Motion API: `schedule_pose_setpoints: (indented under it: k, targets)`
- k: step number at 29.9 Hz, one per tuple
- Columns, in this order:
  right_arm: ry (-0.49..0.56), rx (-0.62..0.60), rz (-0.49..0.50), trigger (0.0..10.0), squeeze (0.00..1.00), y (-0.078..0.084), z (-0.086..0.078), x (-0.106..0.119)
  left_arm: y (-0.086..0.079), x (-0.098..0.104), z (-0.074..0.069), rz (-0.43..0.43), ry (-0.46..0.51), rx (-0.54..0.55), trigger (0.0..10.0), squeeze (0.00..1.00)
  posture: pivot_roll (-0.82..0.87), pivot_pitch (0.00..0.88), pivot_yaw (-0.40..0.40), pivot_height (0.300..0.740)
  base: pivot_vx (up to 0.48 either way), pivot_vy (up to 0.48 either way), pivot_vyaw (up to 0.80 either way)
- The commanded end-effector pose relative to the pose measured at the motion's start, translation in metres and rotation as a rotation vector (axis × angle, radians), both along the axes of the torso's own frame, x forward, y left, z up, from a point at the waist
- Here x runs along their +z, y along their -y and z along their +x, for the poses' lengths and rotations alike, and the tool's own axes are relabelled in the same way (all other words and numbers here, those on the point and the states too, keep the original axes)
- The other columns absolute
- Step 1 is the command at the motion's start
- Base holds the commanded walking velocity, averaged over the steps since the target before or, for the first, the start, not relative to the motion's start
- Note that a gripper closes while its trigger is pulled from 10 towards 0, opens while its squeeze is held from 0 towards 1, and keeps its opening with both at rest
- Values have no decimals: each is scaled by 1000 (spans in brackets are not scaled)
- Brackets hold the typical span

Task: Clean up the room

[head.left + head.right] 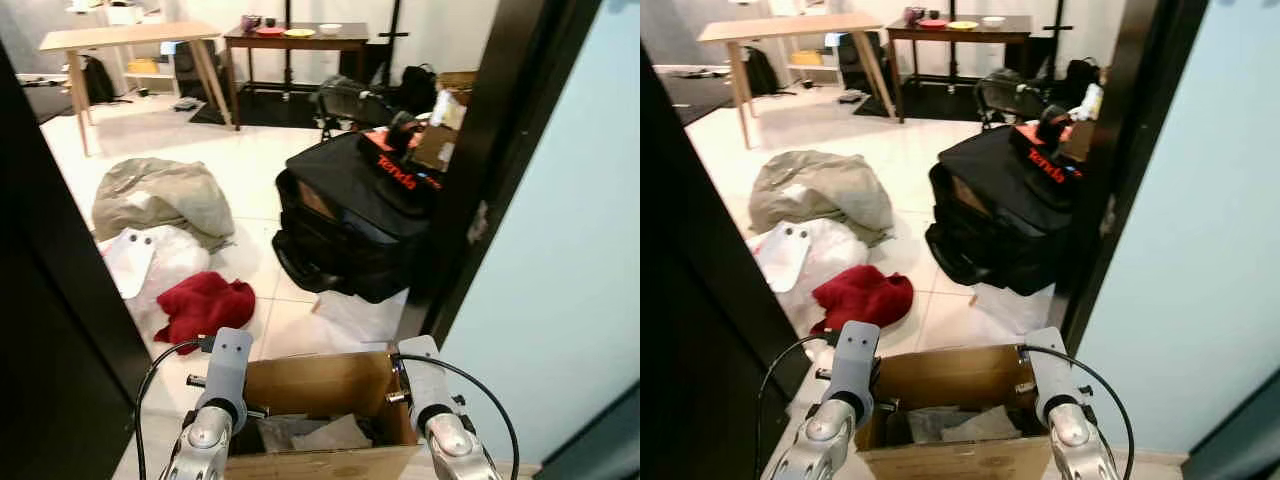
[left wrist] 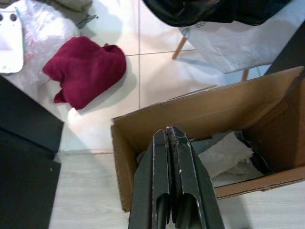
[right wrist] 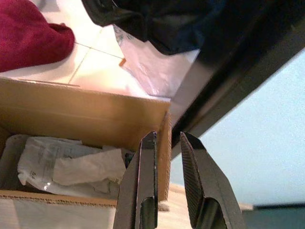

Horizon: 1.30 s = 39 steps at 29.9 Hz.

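Note:
A brown cardboard box [image 1: 320, 385] stands open on the floor just in front of me, with crumpled paper and plastic [image 3: 71, 164] inside. My left gripper [image 2: 167, 131] is shut, its fingers pressed together over the box's inside near its left wall. My right gripper [image 3: 167, 138] straddles the box's right wall, one finger inside and one outside, not closed on the cardboard. A dark red cloth [image 1: 205, 305] lies on the white tiles beyond the box to the left. Behind it are a white plastic bag [image 1: 150, 260] and a grey-beige heap of fabric [image 1: 160, 195].
I stand in a doorway between a dark door frame [image 1: 490, 170] on the right and a dark panel [image 1: 50, 300] on the left. A large black bag [image 1: 350, 220] sits ahead to the right, with a white sheet [image 1: 360, 310] by it. Two tables [image 1: 130, 38] stand at the back.

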State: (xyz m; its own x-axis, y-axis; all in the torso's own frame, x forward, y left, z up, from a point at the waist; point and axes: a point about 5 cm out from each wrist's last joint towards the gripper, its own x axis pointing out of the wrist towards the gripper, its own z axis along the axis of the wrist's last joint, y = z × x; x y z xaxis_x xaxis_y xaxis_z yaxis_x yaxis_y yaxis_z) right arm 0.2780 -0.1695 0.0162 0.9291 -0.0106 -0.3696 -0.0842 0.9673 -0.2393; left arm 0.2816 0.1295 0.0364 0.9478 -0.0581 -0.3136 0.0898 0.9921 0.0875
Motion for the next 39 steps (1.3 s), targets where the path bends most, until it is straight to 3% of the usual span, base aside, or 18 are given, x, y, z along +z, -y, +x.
schedule_pose_setpoints:
  k: [1, 9, 39]
  targets:
    - [-12, 7, 19, 10000, 0, -5, -2, -1, -1, 0, 0, 5, -9, -5, 10000, 0, -8, 72, 1, 740, 0, 0, 0]
    - [-20, 7, 42, 10000, 0, -9, -3, -1, -1, 2, -1, 4, -2, -13, 10000, 0, -3, 81, 3, 740, 0, 0, -106]
    - [-54, -7, 66, 10000, 0, -12, -12, -4, 2, 6, -3, 1, 24, -53, 10000, 0, -6, 79, 13, 740, 0, 0, -800]
